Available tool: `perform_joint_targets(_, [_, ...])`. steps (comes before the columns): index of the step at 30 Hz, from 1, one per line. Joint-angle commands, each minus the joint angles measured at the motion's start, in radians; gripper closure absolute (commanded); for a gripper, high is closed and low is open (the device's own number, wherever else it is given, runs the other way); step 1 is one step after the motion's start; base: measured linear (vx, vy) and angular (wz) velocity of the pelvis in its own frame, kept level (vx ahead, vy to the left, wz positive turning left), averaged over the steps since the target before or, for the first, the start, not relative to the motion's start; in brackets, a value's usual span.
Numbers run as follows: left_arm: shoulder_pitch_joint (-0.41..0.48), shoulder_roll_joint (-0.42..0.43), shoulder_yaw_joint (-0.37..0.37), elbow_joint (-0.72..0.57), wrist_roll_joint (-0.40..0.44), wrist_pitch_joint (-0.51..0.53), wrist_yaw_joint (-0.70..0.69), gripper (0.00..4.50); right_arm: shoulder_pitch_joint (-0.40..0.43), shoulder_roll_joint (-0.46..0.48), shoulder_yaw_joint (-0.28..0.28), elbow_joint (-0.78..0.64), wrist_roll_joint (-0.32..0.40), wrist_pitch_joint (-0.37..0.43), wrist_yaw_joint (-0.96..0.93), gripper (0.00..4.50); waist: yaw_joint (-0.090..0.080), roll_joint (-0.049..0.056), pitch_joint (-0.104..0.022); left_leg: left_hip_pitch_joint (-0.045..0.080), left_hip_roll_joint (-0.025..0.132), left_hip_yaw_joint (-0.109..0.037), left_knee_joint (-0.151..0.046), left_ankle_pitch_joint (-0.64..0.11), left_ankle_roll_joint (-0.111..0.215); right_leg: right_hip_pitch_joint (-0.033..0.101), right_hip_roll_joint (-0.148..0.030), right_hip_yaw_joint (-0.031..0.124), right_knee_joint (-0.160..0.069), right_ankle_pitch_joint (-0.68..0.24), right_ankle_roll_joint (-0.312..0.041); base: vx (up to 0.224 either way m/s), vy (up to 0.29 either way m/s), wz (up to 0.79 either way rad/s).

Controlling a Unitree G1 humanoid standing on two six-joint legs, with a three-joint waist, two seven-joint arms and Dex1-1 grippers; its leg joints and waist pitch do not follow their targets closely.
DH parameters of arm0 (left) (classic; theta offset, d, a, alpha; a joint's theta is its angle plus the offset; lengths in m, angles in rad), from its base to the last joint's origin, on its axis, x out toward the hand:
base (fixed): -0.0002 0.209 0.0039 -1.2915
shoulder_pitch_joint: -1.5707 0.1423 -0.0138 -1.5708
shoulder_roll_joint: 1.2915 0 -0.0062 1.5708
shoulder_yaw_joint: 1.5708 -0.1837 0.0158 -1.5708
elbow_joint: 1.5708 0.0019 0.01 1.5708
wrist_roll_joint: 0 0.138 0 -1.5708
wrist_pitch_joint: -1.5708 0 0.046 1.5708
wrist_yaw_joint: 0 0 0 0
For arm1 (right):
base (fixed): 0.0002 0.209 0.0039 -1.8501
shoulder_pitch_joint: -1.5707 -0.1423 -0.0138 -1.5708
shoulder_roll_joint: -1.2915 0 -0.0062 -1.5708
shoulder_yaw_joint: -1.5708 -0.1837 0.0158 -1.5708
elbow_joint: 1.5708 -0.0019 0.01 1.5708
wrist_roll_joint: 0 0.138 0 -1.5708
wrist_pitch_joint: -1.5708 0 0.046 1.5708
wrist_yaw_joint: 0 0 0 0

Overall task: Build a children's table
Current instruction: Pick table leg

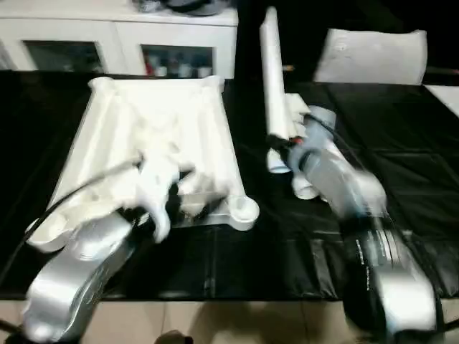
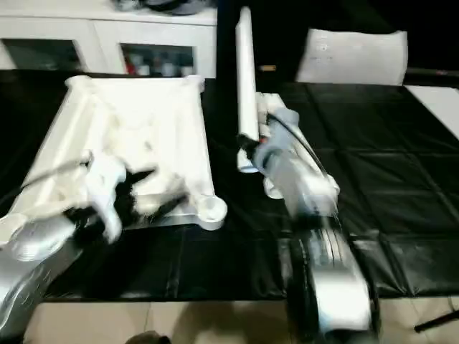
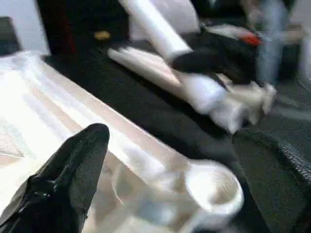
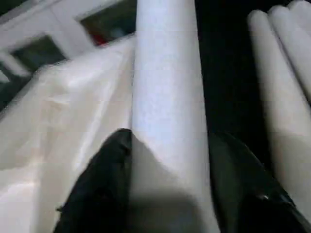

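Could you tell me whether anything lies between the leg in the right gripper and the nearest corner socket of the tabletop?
Nothing visible does: bare black mat separates the held leg from the corner socket.

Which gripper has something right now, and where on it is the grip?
The right gripper holds a table leg near its lower, wider end, fingers on either side. The left gripper is open over the tabletop, holding nothing.
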Motion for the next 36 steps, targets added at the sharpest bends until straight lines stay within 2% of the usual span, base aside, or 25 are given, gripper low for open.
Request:
perform_joint_targets(1, [-0.037, -0.023, 0.024, 0.031, -0.024, 0.002, 0.024, 0.0, 0.032, -0.003, 0.007, -0.124, 0.051, -0.005, 0.066, 2.57, 0.001, 0.019, -0.069, 0.023, 0.053, -0.02, -0.064, -0.102, -0.034, 0.045, -0.084, 0.048, -0.069, 0.117, -0.175, 0.0, 0.0, 0.0])
perform_joint_targets(2, [-0.059, -0.036, 0.032, 0.043, -0.036, 0.002, 0.028, 0.0, 0.059, -0.005, 0.017, -0.16, 0.063, -0.01, 0.099, 2.57, 0.003, 0.019, -0.069, 0.024, 0.053, -0.02, -0.064, -0.11, -0.032, 0.045, -0.085, 0.05, -0.07, 0.101, -0.176, 0.0, 0.0, 0.0])
perform_joint_targets(3, [-0.082, -0.05, 0.04, 0.053, -0.057, 0.008, 0.025, 0.0, 0.088, -0.01, 0.033, -0.204, 0.086, -0.003, 0.143, 2.57, 0.003, 0.029, -0.067, 0.023, 0.052, -0.022, -0.065, -0.121, -0.034, 0.043, -0.086, 0.048, -0.072, 0.079, -0.182, 0.0, 0.0, 0.0])
perform_joint_targets(4, [-0.091, -0.056, 0.044, 0.058, -0.067, 0.011, 0.022, 0.0, 0.1, -0.011, 0.04, -0.222, 0.096, 0.0, 0.161, 2.57, 0.003, 0.025, -0.066, 0.023, 0.051, -0.021, -0.065, -0.131, -0.032, 0.044, -0.085, 0.049, -0.077, 0.066, -0.18, 0.0, 0.0, 0.0])
perform_joint_targets(5, [-0.11, -0.065, 0.053, 0.067, -0.086, 0.018, 0.017, 0.0, 0.12, -0.012, 0.052, -0.255, 0.114, 0.007, 0.189, 2.57, 0.003, 0.042, -0.066, 0.024, 0.052, -0.025, -0.066, -0.153, -0.039, 0.043, -0.087, 0.048, -0.076, 0.05, -0.183, 0.0, 0.0, 0.0])
perform_joint_targets(6, [-0.125, -0.078, 0.063, 0.073, -0.106, 0.026, 0.013, 0.0, 0.134, -0.011, 0.057, -0.282, 0.131, 0.021, 0.202, 2.57, 0.001, 0.034, -0.064, 0.023, 0.052, -0.024, -0.067, -0.158, -0.036, 0.044, -0.085, 0.048, -0.08, 0.045, -0.183, 0.0, 0.0, 0.0])
perform_joint_targets(7, [-0.159, -0.104, 0.083, 0.086, -0.145, 0.046, 0.012, 0.0, 0.158, -0.015, 0.069, -0.329, 0.162, 0.039, 0.237, 2.57, 0.003, 0.048, -0.066, 0.022, 0.051, -0.027, -0.065, -0.152, -0.034, 0.045, -0.088, 0.048, -0.076, 0.049, -0.191, 0.0, 0.0, 0.0])
perform_joint_targets(8, [-0.174, -0.116, 0.092, 0.092, -0.164, 0.056, 0.014, 0.0, 0.17, -0.016, 0.069, -0.351, 0.181, 0.052, 0.25, 2.57, 0.003, 0.039, -0.066, 0.022, 0.051, -0.025, -0.063, -0.152, -0.025, 0.046, -0.088, 0.05, -0.08, 0.045, -0.199, 0.0, 0.0, 0.0])
perform_joint_targets(9, [-0.187, -0.125, 0.099, 0.098, -0.179, 0.065, 0.016, 0.0, 0.179, -0.017, 0.069, -0.37, 0.198, 0.063, 0.26, 2.57, 0.004, 0.041, -0.066, 0.021, 0.049, -0.026, -0.062, -0.145, -0.021, 0.048, -0.089, 0.049, -0.079, 0.042, -0.205, 0.0, 0.0, 0.0])
perform_joint_targets(10, [-0.203, -0.136, 0.107, 0.107, -0.196, 0.077, 0.018, 0.0, 0.189, -0.021, 0.07, -0.39, 0.214, 0.074, 0.275, 2.57, 0.007, 0.037, -0.066, 0.019, 0.048, -0.023, -0.06, -0.134, -0.011, 0.048, -0.09, 0.05, -0.081, 0.031, -0.208, 0.0, 0.0, 0.0])
perform_joint_targets(12, [-0.232, -0.155, 0.123, 0.131, -0.221, 0.093, 0.025, 0.0, 0.204, -0.033, 0.081, -0.421, 0.233, 0.091, 0.306, 2.57, 0.011, 0.041, -0.065, 0.016, 0.048, -0.023, -0.058, -0.112, 0.003, 0.048, -0.091, 0.05, -0.083, 0.013, -0.204, 0.0, 0.0, 0.0])
perform_joint_targets(15, [-0.297, -0.202, 0.18, 0.188, -0.331, 0.133, 0.029, 0.0, 0.23, -0.059, 0.112, -0.471, 0.275, 0.133, 0.376, 2.57, 0.018, 0.041, -0.066, 0.014, 0.046, -0.022, -0.055, -0.088, 0.011, 0.047, -0.089, 0.049, -0.084, -0.008, -0.196, 0.0, 0.0, 0.0])
perform_joint_targets(16, [-0.303, -0.206, 0.185, 0.192, -0.345, 0.137, 0.029, 0.0, 0.232, -0.06, 0.114, -0.475, 0.279, 0.136, 0.381, 2.57, 0.02, 0.042, -0.067, 0.015, 0.047, -0.022, -0.055, -0.087, 0.012, 0.046, -0.089, 0.049, -0.084, -0.005, -0.196, 0.0, 0.0, 0.0])
perform_joint_targets(17, [-0.326, -0.224, 0.204, 0.199, -0.399, 0.161, 0.03, 0.0, 0.241, -0.071, 0.126, -0.491, 0.29, 0.144, 0.405, 2.57, 0.021, 0.035, -0.067, 0.014, 0.047, -0.022, -0.055, -0.084, 0.015, 0.047, -0.09, 0.048, -0.082, 0.0, -0.197, 0.0, 0.0, 0.0])
perform_joint_targets(18, [-0.33, -0.227, 0.208, 0.2, -0.405, 0.166, 0.031, 0.0, 0.242, -0.073, 0.129, -0.494, 0.291, 0.145, 0.408, 2.57, 0.024, 0.038, -0.069, 0.016, 0.049, -0.022, -0.054, -0.08, 0.017, 0.046, -0.09, 0.048, -0.082, 0.002, -0.199, 0.0, 0.0, 0.0])
perform_joint_targets(20, [-0.348, -0.244, 0.223, 0.216, -0.435, 0.185, 0.038, 0.0, 0.247, -0.078, 0.136, -0.506, 0.308, 0.156, 0.426, 2.57, 0.027, 0.033, -0.068, 0.014, 0.049, -0.021, -0.054, -0.074, 0.023, 0.043, -0.09, 0.048, -0.083, 0.004, -0.2, 0.0, 0.0, 0.0])
perform_joint_targets(25, [-0.38, -0.263, 0.242, 0.272, -0.441, 0.206, 0.067, 0.0, 0.257, -0.091, 0.15, -0.533, 0.338, 0.178, 0.451, 2.57, 0.033, 0.034, -0.066, 0.014, 0.05, -0.023, -0.056, -0.083, 0.024, 0.043, -0.092, 0.049, -0.089, -0.045, -0.172, 0.0, 0.0, 0.0])
perform_joint_targets(26, [-0.382, -0.267, 0.25, 0.278, -0.454, 0.203, 0.067, 0.18, 0.258, -0.092, 0.151, -0.534, 0.338, 0.177, 0.45, 2.57, 0.033, 0.037, -0.067, 0.014, 0.049, -0.023, -0.056, -0.08, 0.02, 0.042, -0.092, 0.049, -0.09, -0.046, -0.169, 0.0, 0.0, 0.0])
perform_joint_targets(29, [-0.383, -0.277, 0.275, 0.288, -0.497, 0.194, 0.074, 0.28, 0.258, -0.091, 0.152, -0.529, 0.336, 0.171, 0.449, 2.57, 0.034, 0.035, -0.068, 0.013, 0.05, -0.024, -0.056, -0.075, 0.013, 0.043, -0.093, 0.048, -0.087, -0.026, -0.175, 0.0, 0.0, 0.0])
perform_joint_targets(32, [-0.381, -0.264, 0.269, 0.284, -0.49, 0.187, 0.05, 0.35, 0.256, -0.093, 0.154, -0.529, 0.344, 0.17, 0.448, 2.57, 0.034, 0.032, -0.068, 0.012, 0.05, -0.024, -0.056, -0.072, 0.019, 0.043, -0.093, 0.048, -0.087, -0.019, -0.174, 0.0, 0.0, 0.0])
perform_joint_targets(35, [-0.381, -0.26, 0.265, 0.286, -0.477, 0.152, 0.026, 0.35, 0.25, -0.095, 0.171, -0.519, 0.323, 0.155, 0.445, 2.57, 0.034, 0.032, -0.066, 0.013, 0.051, -0.023, -0.058, -0.077, 0.018, 0.042, -0.094, 0.048, -0.088, -0.037, -0.168, 0.0, 0.0, 0.0])
perform_joint_targets(36, [-0.38, -0.259, 0.264, 0.285, -0.476, 0.146, 0.022, 0.35, 0.249, -0.095, 0.175, -0.517, 0.318, 0.152, 0.444, 2.57, 0.036, 0.04, -0.067, 0.014, 0.052, -0.025, -0.057, -0.079, 0.016, 0.041, -0.095, 0.048, -0.088, -0.04, -0.169, 0.0, 0.0, 0.0])
